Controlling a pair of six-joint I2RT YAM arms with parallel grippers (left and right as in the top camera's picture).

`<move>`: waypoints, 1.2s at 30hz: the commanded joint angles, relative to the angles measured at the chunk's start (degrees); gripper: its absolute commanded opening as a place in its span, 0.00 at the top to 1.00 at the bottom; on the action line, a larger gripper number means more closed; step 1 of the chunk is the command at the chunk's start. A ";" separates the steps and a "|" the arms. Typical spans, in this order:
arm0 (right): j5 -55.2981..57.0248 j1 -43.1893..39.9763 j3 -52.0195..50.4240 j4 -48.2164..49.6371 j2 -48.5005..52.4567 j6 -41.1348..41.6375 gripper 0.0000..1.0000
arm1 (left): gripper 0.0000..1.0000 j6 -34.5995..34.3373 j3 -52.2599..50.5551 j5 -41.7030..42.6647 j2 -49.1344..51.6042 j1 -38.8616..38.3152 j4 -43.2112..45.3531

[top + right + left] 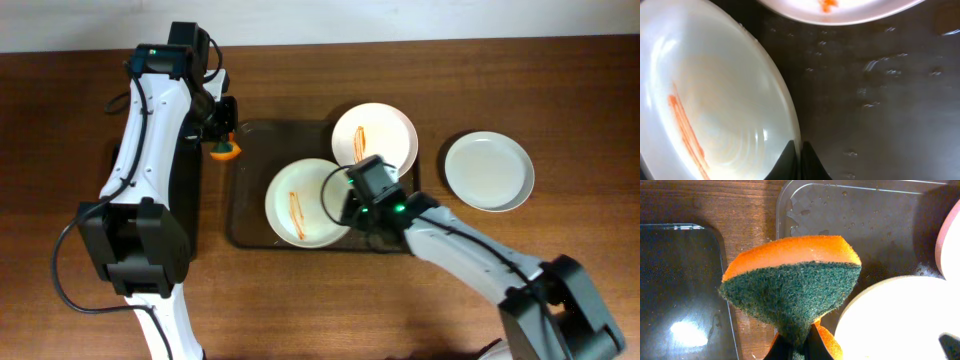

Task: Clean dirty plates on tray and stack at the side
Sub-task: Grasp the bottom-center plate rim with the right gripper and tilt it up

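Note:
A dark tray [250, 170] holds two white plates with orange streaks: a front plate [303, 203] and a back plate [375, 135]. My right gripper [348, 208] is shut on the front plate's right rim; the right wrist view shows the rim [790, 120] between the fingertips [799, 150] and the back plate [840, 10] above. My left gripper [222, 140] is shut on an orange and green sponge [224, 150], [795, 280], held over the tray's left edge [782, 210]. A clean white plate [488, 171] lies on the table to the right.
A second black tray [190, 190] lies left of the tray and also shows in the left wrist view [680, 290]. The tray floor [880, 100] is wet with drops. The wooden table [80, 300] surrounds everything.

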 commanded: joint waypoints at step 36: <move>-12.20 -1.99 15.52 -5.79 19.28 -13.44 0.96 | 1.00 0.90 -11.69 0.00 -0.50 -5.38 5.60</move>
